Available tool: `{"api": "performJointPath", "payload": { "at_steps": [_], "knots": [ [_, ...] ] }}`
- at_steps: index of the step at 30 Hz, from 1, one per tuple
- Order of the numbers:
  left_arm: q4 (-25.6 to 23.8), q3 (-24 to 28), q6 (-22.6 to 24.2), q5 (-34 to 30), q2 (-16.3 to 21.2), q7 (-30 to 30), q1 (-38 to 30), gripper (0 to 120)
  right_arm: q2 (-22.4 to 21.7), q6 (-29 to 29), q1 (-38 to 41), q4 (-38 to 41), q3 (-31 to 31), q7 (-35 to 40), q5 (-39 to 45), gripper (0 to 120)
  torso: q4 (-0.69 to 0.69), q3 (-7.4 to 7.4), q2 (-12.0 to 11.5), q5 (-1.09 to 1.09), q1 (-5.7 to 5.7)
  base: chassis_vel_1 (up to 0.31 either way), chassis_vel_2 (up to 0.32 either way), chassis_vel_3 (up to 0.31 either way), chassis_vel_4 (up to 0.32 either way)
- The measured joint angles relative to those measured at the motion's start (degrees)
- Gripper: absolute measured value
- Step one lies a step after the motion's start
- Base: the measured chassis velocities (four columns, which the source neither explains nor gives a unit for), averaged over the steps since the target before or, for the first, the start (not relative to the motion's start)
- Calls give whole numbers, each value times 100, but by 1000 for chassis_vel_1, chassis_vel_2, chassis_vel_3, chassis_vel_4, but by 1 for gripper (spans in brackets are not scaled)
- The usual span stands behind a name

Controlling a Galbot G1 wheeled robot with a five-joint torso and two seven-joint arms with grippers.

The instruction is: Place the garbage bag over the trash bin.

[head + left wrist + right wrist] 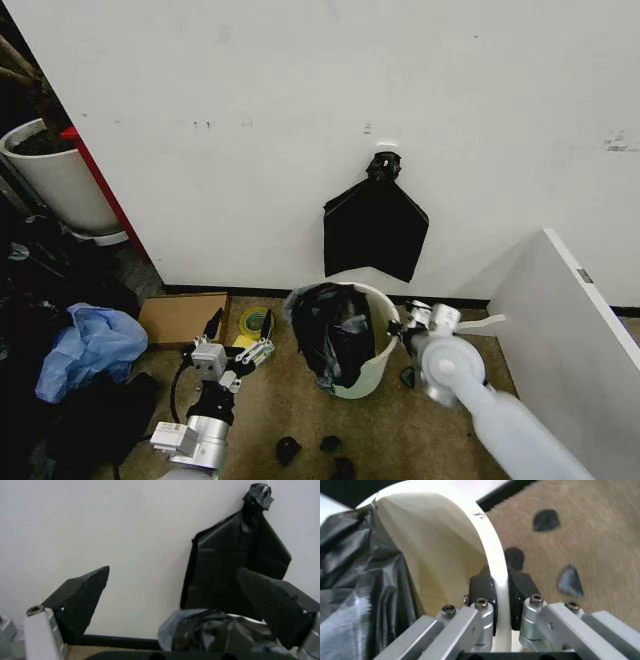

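The trash bin [372, 372] stood on the brown floor [440, 430] close to the white wall [300, 120], tilted slightly, with its mouth facing up and toward the robot. The garbage bag [335, 335] lay bunched inside the bin and draped over the rim on the robot's left side; the rim on the right side remained bare (cream plastic visible there).

The right gripper [400, 328] was positioned at the bin's right rim. In the right wrist view the right gripper [501, 588] had its two black pads clamped narrowly on the bin wall [492, 555], one pad inside and one outside, with the garbage bag [355, 577] crumpled farther left across the bin's mouth.

The left gripper [238, 338] hovered high over the floor just left of the bin, jaws spread wide and holding nothing. In the left wrist view its fingers [82, 600] framed the bag's gathered film [210, 630].

A flat black bag with a knotted top [375, 228] hung on the wall above the bin. A roll of yellow tape [252, 322] and a cardboard piece [180, 318] lay on the floor near the left gripper, and a light blue plastic bag [90, 345] lay farther left
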Motion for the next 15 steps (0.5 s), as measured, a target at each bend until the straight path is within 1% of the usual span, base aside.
{"api": "performJointPath", "payload": {
  "at_steps": [1, 3, 7, 13, 15],
  "knots": [
    [18, 28, 18, -10, 0, -4, -28, 100, 69, 192, -163, 69, 13, 47, -105, 3, 0, 0, 0, 1, 0, 0, 0, 0, 0],
    [29, 44, 28, -16, 0, -6, -42, 100, 110, 284, -256, 91, 18, 64, -166, 3, 0, 0, 0, 0, 0, 0, 0, 0, 0],
    [46, 102, 76, -44, -8, -13, -94, 100, 331, 694, -682, 48, 18, 30, -539, 3, 1, 1, 0, 1, 0, 0, 0, 0, 0],
    [39, 82, 86, -73, 10, -18, -86, 100, 431, 727, -833, 10, 2, -92, -659, 3, 1, 1, 0, 1, 0, 0, 0, 0, 0],
    [31, 61, 86, -82, 19, -22, -73, 100, 446, 652, -850, 100, -23, -97, -669, 9, 1, 0, 0, 1, 0, 0, 0, 0, 0]
  ]
}}
